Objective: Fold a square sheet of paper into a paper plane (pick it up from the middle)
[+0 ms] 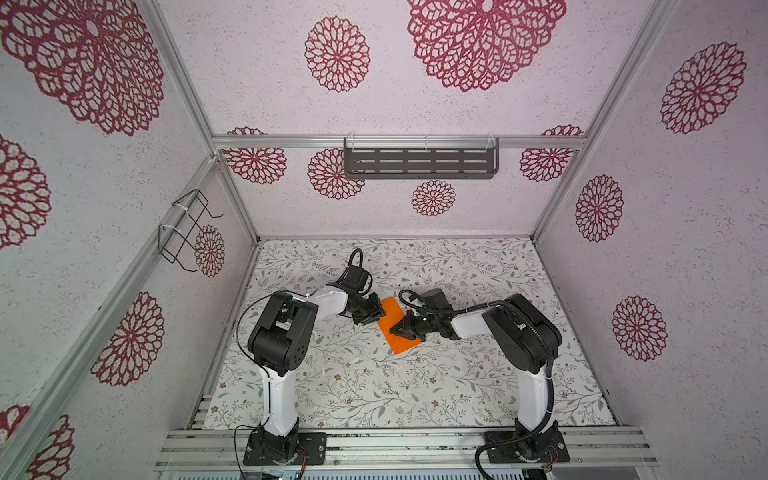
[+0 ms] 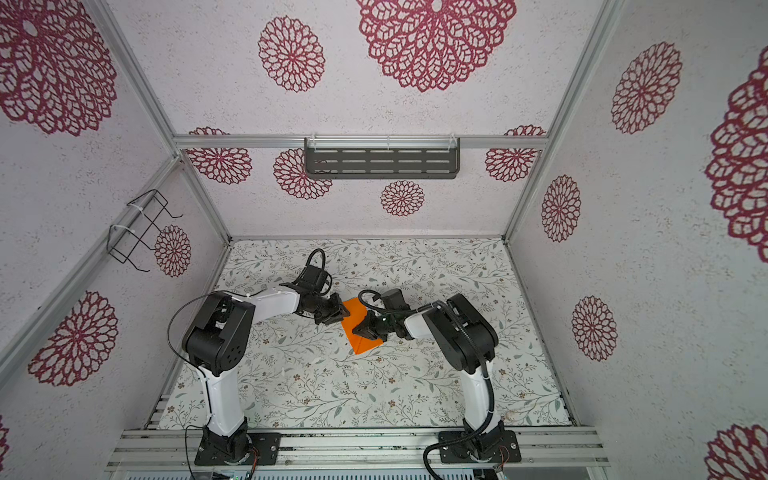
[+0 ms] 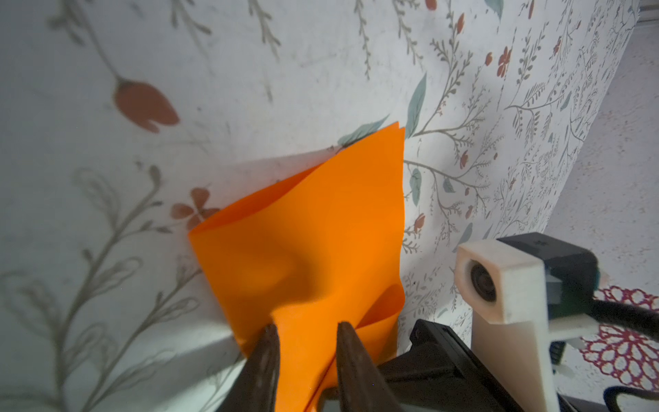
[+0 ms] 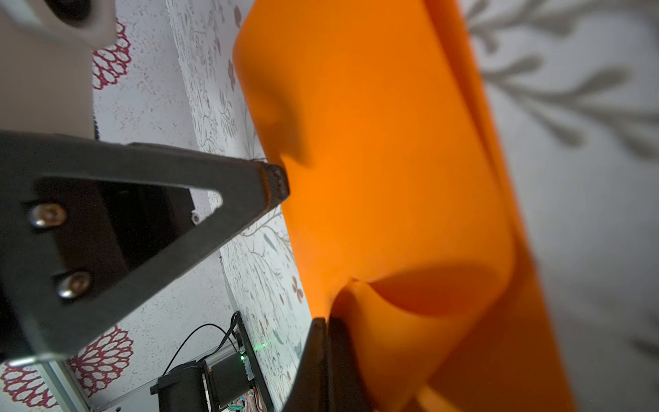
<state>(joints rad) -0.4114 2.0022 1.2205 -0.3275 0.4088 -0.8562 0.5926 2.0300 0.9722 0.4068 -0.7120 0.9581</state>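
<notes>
We had the right gripper [image 4: 326, 324] clamped on a raised edge of the paper [image 1: 391, 311] to fold it, the left gripper [image 3: 307, 329], jaws apart, steadying its far end (presumably as an anchor).

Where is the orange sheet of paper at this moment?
In both top views the square sheet of paper lies folded near the middle of the table, between the left tool and the right tool, both at its edges.
</notes>
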